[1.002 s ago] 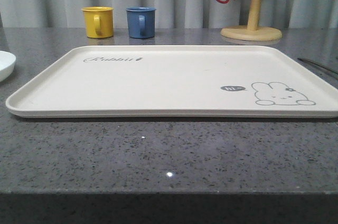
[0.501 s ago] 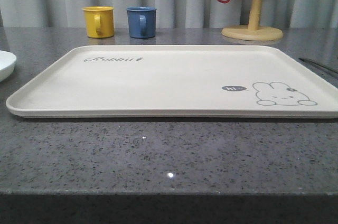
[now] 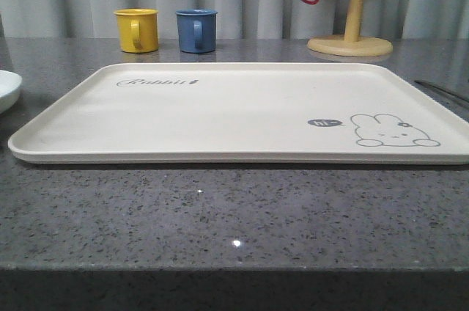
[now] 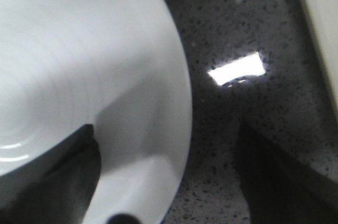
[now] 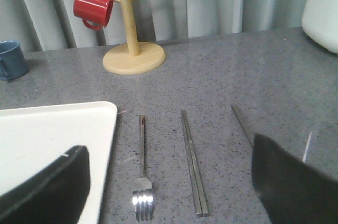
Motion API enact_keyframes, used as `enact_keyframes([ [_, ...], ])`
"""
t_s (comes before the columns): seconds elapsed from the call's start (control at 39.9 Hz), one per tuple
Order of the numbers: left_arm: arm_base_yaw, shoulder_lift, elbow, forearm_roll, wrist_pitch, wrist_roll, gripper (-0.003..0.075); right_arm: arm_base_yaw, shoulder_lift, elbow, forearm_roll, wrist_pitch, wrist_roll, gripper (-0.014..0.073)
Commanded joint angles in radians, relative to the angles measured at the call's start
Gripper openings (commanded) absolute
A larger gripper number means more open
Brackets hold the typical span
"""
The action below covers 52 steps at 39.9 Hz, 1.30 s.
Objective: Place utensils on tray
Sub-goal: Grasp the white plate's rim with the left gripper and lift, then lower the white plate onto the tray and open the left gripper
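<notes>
Large cream-white rectangular tray (image 3: 242,109) on the grey speckled counter (image 3: 234,216) is bare; nothing has shifted in the last second, so no utensil is placed yet. Silver fork (image 5: 142,174), chopsticks (image 5: 193,166) and a spoon handle (image 5: 242,123) lie just beside its right edge, gaps between. Right gripper (image 5: 169,192) is spread wide above them. Left gripper (image 4: 169,182) is spread over a round white plate (image 4: 79,76).

The tray (image 3: 220,109) lies flat on the grey counter (image 3: 234,216).
</notes>
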Motion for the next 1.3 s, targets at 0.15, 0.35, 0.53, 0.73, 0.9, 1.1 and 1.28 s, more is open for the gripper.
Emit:
enact_keyframes([
  [0.15,-0.008,-0.013,-0.030,0.005,-0.035,0.001,0.0247,-0.006,0.014,-0.035,-0.001,-0.072,-0.007,0.0642],
  [0.35,-0.008,-0.013,-0.030,0.005,-0.018,0.001,0.0010,-0.006,0.014,-0.035,-0.001,-0.072,-0.007,0.0642],
  [0.53,-0.008,-0.033,-0.043,0.007,-0.004,0.001,-0.0018,-0.006,0.014,-0.035,-0.001,-0.072,-0.007,0.0642],
  [0.73,-0.036,-0.100,-0.159,0.040,0.059,-0.007,-0.0019,-0.006,0.014,-0.035,-0.001,-0.072,-0.007,0.0642],
  [0.9,-0.149,-0.102,-0.295,0.095,0.135,-0.016,-0.0019,-0.006,0.014,-0.035,-0.001,-0.072,-0.007,0.0642],
  [1.1,-0.311,-0.075,-0.435,0.100,0.153,-0.069,-0.0019,-0.006,0.014,-0.035,-0.001,-0.072,-0.007,0.0642],
  [1.28,-0.465,0.018,-0.576,0.126,0.203,-0.085,-0.0019,-0.006,0.014,-0.035,-0.001,-0.072,-0.007,0.0642],
])
